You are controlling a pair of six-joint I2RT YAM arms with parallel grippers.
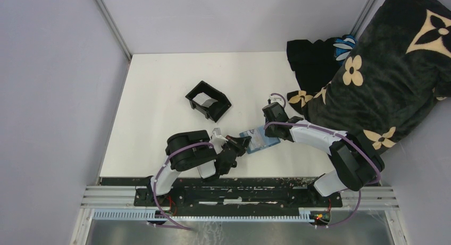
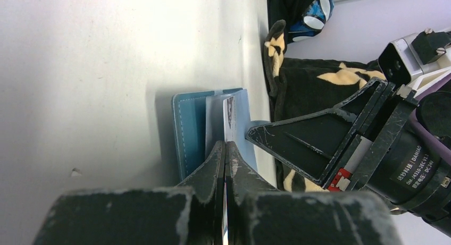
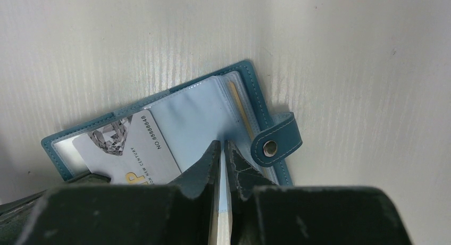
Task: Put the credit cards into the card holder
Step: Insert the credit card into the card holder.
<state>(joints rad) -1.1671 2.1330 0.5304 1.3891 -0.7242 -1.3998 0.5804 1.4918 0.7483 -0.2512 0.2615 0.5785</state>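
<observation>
The teal-blue card holder (image 1: 260, 139) lies open on the white table between the two arms. My left gripper (image 2: 225, 145) is shut on a pale credit card (image 2: 230, 115) held edge-on, its far end resting in the card holder (image 2: 189, 133). In the right wrist view the same card (image 3: 127, 149), printed with a diamond, lies across the left half of the card holder (image 3: 250, 80). My right gripper (image 3: 222, 144) is shut on a pale blue inner sleeve of the holder, beside the snap tab (image 3: 276, 141). In the top view the left gripper (image 1: 244, 143) is at the holder's left end and the right gripper (image 1: 268, 131) is over its right part.
A black open-topped box (image 1: 208, 100) stands on the table behind the arms, left of centre. A black blanket with cream flowers (image 1: 383, 69) covers the right side, close to the right arm. Grey walls enclose the table at the left and back.
</observation>
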